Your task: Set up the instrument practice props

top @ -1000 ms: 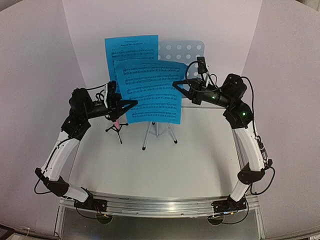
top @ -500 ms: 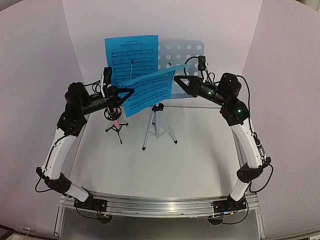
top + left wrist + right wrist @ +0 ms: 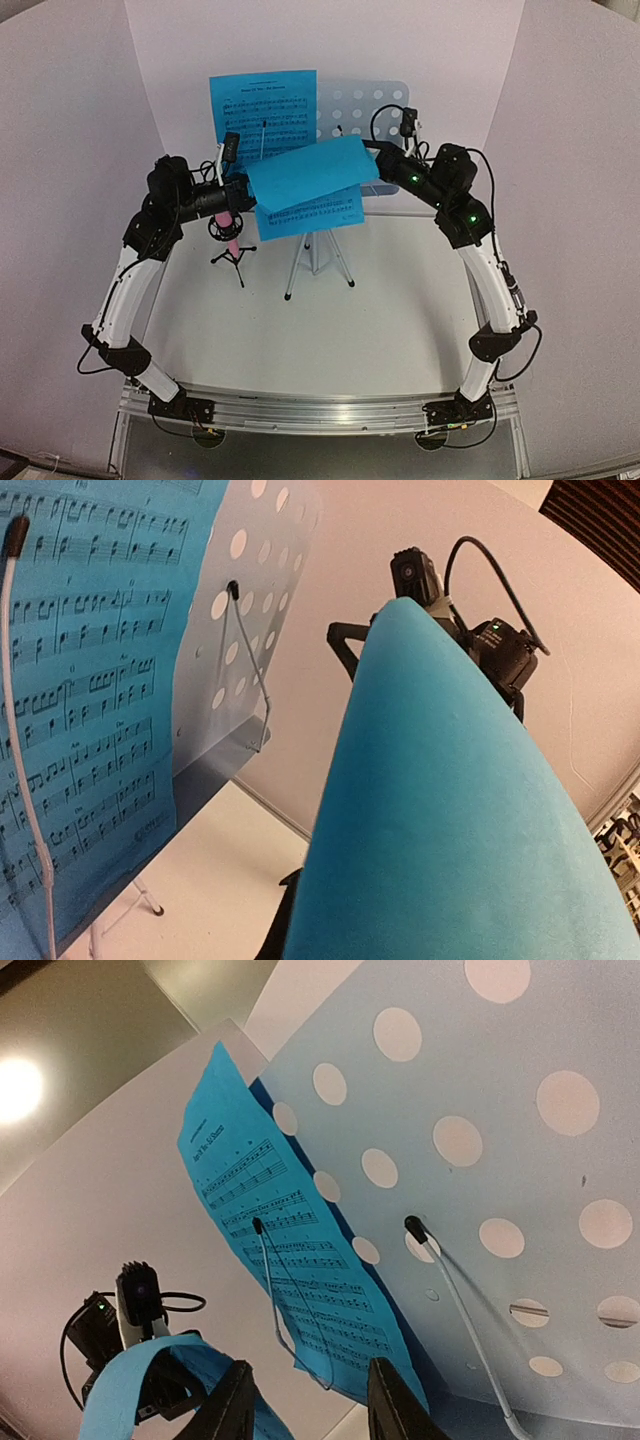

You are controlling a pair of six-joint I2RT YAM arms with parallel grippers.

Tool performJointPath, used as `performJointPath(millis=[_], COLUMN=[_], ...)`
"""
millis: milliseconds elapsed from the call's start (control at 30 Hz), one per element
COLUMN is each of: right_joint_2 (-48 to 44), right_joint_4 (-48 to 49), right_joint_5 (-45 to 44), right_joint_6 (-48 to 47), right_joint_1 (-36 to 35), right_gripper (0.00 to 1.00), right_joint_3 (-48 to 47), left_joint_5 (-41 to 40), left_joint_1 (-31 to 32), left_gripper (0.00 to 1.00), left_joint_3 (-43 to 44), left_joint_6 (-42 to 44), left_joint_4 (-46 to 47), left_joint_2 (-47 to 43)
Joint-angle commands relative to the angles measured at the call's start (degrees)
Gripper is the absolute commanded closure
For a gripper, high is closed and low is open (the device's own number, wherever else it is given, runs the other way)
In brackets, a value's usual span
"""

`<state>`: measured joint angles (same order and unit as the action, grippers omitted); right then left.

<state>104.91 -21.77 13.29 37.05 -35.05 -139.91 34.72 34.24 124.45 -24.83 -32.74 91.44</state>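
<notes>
The music stand desk point(image 3: 365, 100) is being viewed distantly from high in front. It is being looked up at closely by both wrist cameras, from its left and right; the blue sheet point(image 3: 262, 105) on it is being shared by all.

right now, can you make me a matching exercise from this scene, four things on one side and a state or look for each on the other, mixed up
1 back sheet
2 front sheet
3 stand desk
4 right tool

a open, gripping nothing
b pale, full of round holes
c flat under a wire arm
d curled over, pinched at its edge by the left tool

Pairs: 1-c, 2-d, 3-b, 4-a
</notes>
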Motion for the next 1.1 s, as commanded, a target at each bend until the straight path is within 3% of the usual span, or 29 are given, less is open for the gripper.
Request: performJointPath(millis=[0, 200, 333, 667, 1067], right_joint_2=[0.8, -5.5, -8.7, -1.1, -0.3], right_joint_4=[2.0, 1.8, 1.8, 1.6, 1.7], right_joint_5=[-0.9, -3.4, -5.0, -2.0, -9.1], right_joint_6=[3.3, 1.2, 1.6, 6.3, 10.4], right_joint_1=[0.0, 0.0, 0.0, -0.9, -2.2], right_gripper=[0.63, 0.62, 0.62, 0.63, 0.63], right_joint_3=[-2.3, 5.7, 9.8, -0.7, -2.9], left_joint_5=[1.2, 1.1, 2.8, 4.0, 8.9], left_joint_1=[1.3, 1.4, 1.5, 3.7, 5.2], left_gripper=[1.00, 1.00, 1.00, 1.00, 1.00], left_joint_3=[0.3, 2.4, 3.8, -1.4, -2.9], left_joint_6=[-4.7, -6.3, -12.2, -16.2, -18.2], left_joint_4=[-0.4, 1.9, 1.6, 0.8, 4.6], left_joint_2=[-0.3, -0.9, -0.1, -1.1, 0.1])
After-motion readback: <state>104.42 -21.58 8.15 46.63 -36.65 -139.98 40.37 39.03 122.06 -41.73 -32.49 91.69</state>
